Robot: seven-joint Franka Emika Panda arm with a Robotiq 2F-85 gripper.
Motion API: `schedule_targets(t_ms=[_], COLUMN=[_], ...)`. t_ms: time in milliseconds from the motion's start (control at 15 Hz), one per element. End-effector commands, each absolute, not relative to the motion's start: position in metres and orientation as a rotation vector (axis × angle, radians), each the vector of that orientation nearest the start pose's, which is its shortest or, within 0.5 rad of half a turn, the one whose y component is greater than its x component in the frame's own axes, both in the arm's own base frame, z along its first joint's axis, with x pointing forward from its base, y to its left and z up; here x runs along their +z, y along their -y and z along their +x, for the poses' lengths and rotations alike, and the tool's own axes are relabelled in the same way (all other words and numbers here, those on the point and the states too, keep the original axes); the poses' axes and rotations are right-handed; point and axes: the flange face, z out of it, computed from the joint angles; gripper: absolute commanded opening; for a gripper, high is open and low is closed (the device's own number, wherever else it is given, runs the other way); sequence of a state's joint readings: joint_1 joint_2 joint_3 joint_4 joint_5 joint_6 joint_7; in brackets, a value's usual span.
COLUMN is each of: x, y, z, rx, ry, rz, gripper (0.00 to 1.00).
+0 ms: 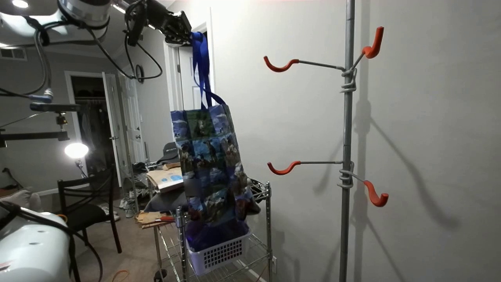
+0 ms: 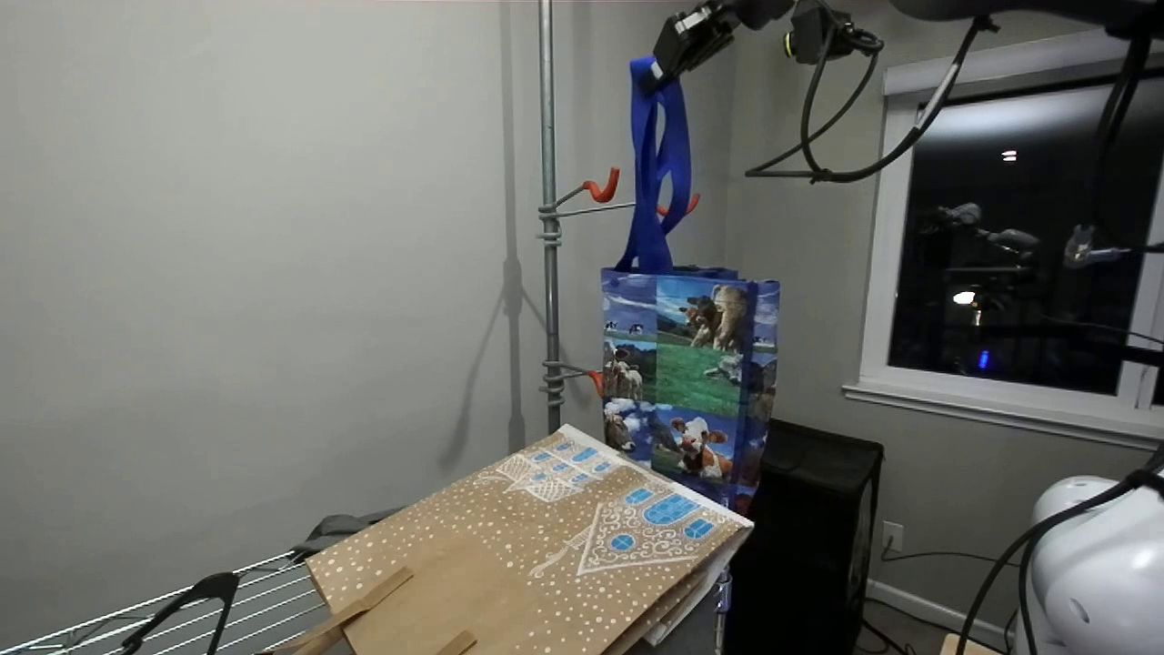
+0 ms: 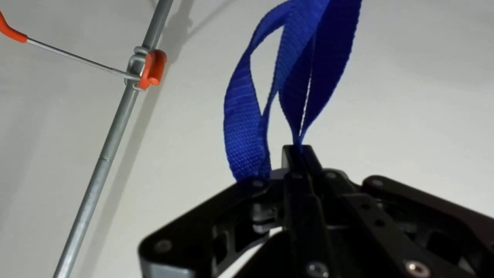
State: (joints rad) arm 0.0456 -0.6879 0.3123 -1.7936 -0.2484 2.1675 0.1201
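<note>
A tall shopping bag (image 1: 211,156) printed with cow pictures hangs in the air, seen in both exterior views. Its blue straps (image 3: 247,143) rise to my gripper (image 3: 299,150), whose fingers are pressed together on the strap webbing. One strap loop bulges out beside the fingers in the wrist view. A grey upright pole (image 1: 347,129) carries red-tipped hooks, including an upper hook (image 1: 280,67) and a lower hook (image 1: 283,169) that point toward the bag. In an exterior view, the gripper (image 2: 657,77) is higher than the upper hooks. The bag and straps appear apart from the pole.
A wire shelf (image 1: 268,219) with a white basket (image 1: 221,252) stands below the bag; whether they touch I cannot tell. A brown paper bag (image 2: 546,546) lies on the rack in front of the hanging bag. Behind are a black cabinet (image 2: 805,509) and a window (image 2: 1018,273).
</note>
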Motion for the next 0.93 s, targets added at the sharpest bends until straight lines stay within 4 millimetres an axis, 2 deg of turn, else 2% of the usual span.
schedule_targets(t_ms=[0, 200, 600, 867], x=[0.895, 0.896, 0.914, 0.906], y=[-0.223, -0.264, -0.349, -0.391], z=[0.294, 0.296, 0.265, 0.258], rx=[-1.794, -1.778, -1.785, -1.792], ry=[0.559, 0.683, 0.885, 0.955], rz=[-2.801, -2.762, -2.566, -2.503], gripper=[0.01, 0.01, 0.01, 0.01])
